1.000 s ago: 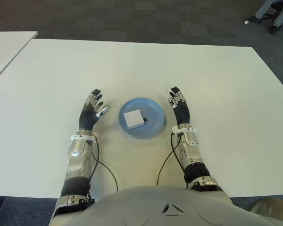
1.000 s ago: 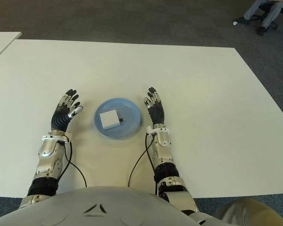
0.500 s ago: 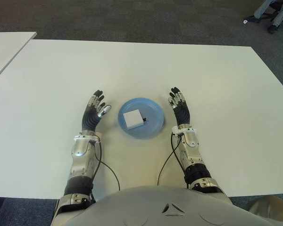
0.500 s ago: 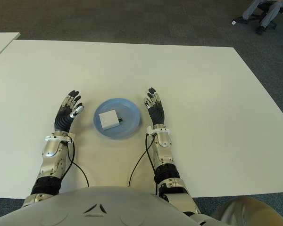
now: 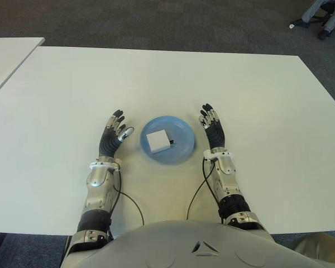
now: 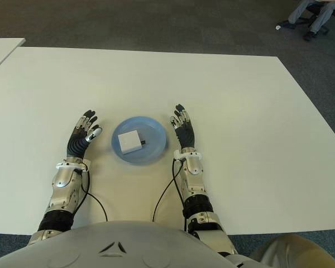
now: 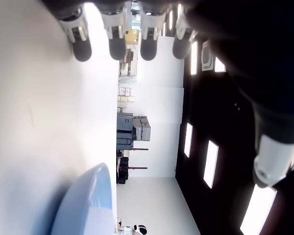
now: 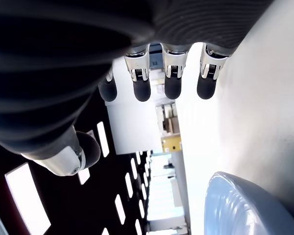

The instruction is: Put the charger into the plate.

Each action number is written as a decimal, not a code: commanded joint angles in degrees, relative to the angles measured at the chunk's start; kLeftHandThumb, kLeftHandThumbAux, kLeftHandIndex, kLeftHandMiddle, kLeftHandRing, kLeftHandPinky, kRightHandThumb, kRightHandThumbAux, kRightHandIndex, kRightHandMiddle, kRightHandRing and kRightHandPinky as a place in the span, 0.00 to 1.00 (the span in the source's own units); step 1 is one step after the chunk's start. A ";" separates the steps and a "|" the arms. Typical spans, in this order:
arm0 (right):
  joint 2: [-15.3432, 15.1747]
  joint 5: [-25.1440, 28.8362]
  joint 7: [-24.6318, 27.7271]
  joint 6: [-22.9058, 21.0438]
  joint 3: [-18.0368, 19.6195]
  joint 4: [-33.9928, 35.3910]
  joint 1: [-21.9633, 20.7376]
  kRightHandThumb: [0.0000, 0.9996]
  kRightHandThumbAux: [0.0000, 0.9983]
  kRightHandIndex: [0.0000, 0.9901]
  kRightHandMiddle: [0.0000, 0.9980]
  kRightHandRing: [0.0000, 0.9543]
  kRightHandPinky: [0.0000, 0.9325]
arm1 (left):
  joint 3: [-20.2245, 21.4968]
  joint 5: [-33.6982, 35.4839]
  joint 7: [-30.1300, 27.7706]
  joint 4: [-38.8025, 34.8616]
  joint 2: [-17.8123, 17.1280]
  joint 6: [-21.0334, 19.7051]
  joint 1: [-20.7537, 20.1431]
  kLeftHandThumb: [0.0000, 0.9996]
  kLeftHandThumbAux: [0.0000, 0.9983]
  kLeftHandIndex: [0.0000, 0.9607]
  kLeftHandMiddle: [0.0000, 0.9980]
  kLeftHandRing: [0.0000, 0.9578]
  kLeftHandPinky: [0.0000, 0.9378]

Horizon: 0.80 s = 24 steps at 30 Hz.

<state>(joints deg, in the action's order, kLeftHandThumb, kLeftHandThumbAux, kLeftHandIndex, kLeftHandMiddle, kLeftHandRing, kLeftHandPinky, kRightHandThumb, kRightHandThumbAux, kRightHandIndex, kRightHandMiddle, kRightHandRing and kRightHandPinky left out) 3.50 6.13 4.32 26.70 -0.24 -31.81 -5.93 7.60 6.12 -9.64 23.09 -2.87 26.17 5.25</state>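
A white square charger [image 5: 158, 141] with a short dark plug lies flat inside the round blue plate [image 5: 182, 132] near the table's front middle. My left hand [image 5: 113, 134] is just left of the plate, fingers stretched out and holding nothing. My right hand [image 5: 211, 126] is just right of the plate, fingers also straight and empty. Each wrist view shows the plate's blue rim [image 7: 85, 200] [image 8: 235, 203] close beside that hand's extended fingers.
The white table [image 5: 240, 95] spreads wide around the plate. A second white table's corner [image 5: 11, 53] shows at the far left. A seated person's legs and chair base [image 5: 321, 17] are on the dark carpet at the far right.
My left hand has drifted rightward and slightly nearer my body, ending closer to the plate. The right hand, plate and charger have stayed put.
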 commanded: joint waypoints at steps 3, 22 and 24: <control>1.21 0.09 0.23 -2.70 -0.04 0.86 1.04 0.00 0.57 0.01 0.07 0.04 0.05 | -0.79 -0.24 0.54 -0.30 0.90 -0.89 1.47 0.00 0.60 0.00 0.03 0.01 0.02; 1.44 1.04 0.55 -6.07 0.59 1.72 1.01 0.01 0.60 0.01 0.07 0.04 0.03 | -1.00 -4.42 6.88 0.24 1.94 -1.74 1.45 0.00 0.61 0.00 0.00 0.00 0.01; 1.36 0.98 0.65 -6.12 0.55 1.72 1.00 0.01 0.60 0.01 0.07 0.04 0.04 | -1.24 -4.64 6.97 0.29 1.90 -1.66 1.41 0.00 0.61 0.00 0.00 0.00 0.01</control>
<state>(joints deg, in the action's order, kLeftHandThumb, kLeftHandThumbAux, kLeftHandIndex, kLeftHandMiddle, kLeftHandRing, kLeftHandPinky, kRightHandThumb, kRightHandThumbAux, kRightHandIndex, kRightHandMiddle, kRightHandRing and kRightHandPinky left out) 3.48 6.83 4.91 22.42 0.21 -29.60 -5.47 7.30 2.47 -3.40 22.31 -1.43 25.94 5.82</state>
